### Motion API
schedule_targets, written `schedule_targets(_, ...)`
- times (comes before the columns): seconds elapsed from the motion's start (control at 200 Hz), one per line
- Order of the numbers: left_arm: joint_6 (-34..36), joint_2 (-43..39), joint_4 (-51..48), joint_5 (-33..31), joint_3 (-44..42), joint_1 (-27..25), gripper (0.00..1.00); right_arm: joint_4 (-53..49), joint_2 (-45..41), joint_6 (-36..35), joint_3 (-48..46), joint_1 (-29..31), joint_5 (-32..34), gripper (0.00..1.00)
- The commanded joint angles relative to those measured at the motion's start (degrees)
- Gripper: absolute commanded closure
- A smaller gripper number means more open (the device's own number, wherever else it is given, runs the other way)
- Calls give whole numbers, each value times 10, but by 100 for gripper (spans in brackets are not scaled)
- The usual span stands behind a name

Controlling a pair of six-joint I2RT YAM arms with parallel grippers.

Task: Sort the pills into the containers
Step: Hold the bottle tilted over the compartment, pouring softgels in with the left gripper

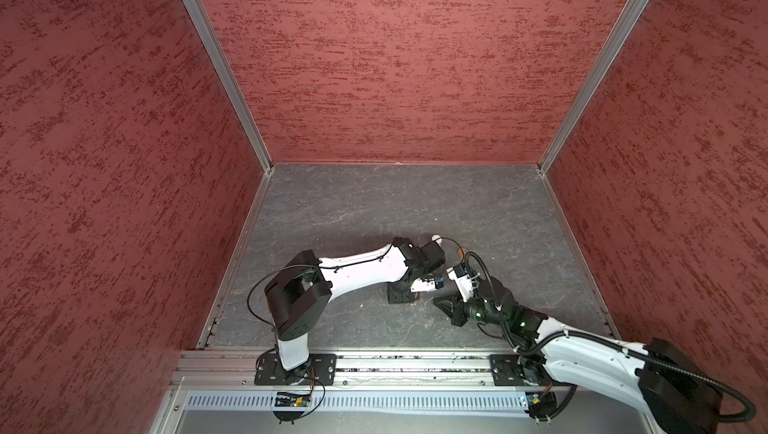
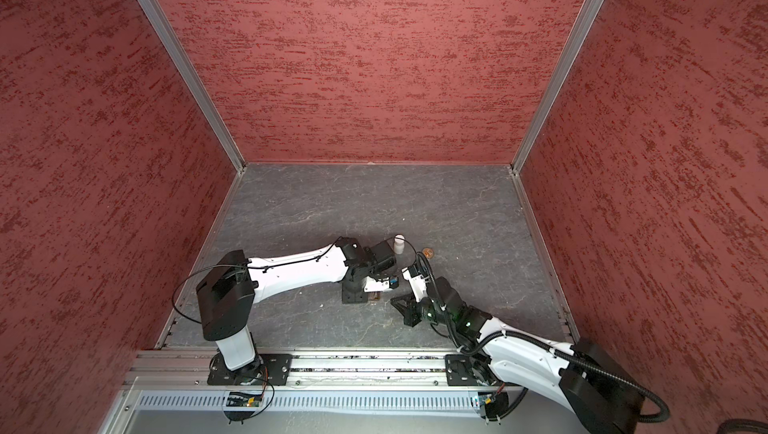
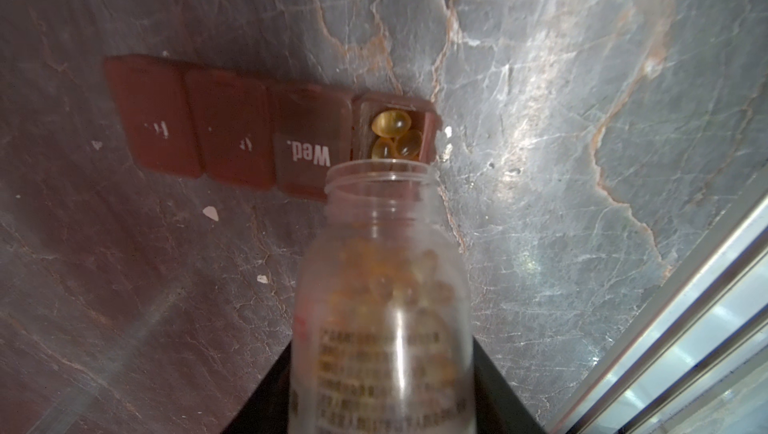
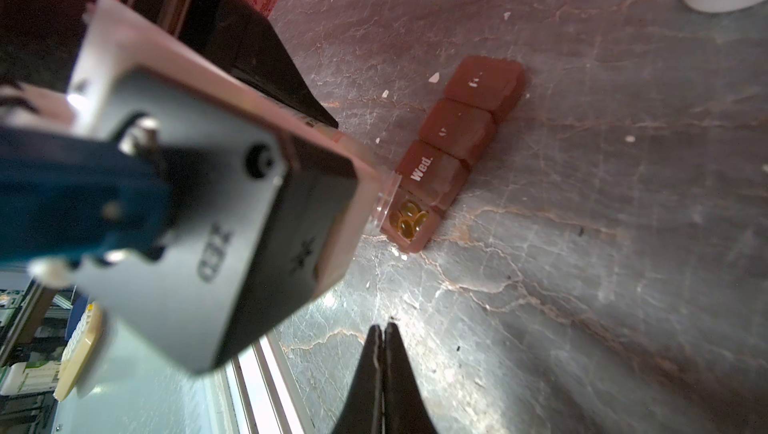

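The left end effector [image 3: 382, 353] is clamped around the body of a clear bottle [image 3: 382, 270]. The bottle is tipped mouth-down, so its neck hangs right at the open cell [image 3: 430, 120] at the end of the containers [image 3: 309, 137], the brown row lying on the table [image 3: 582, 78] just ahead of its fingertips. A few amber pills [image 3: 392, 124] lie in that cell, and more are heaped inside the bottle behind the neck. Gripping it low, around the label, leaves the mouth free to pour, I'd say. The neighbouring cells, "Wed." among them, have their lids down, so only this one can catch anything. The right end effector [image 4: 383, 330] is pressed shut on nothing, hovering off to the side of the box with the open cell ahead of its tips; it looks parked clear of the pour. A white bottle [image 2: 399, 243] stands beyond the left end effector, apart from the work. Judging by the filled cell, tipping back and moving to the next lid seems due.
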Motion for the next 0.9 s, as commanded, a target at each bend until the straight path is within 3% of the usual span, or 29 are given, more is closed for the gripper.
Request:
schedule_targets(0.0,1,-12,1,-5,16,-2,100,2,-5,-7,-6,5,11,94)
schedule_targets(0.897,3,9,-12,-6,22,-4,100,7,1,-9,-6,5,10,94)
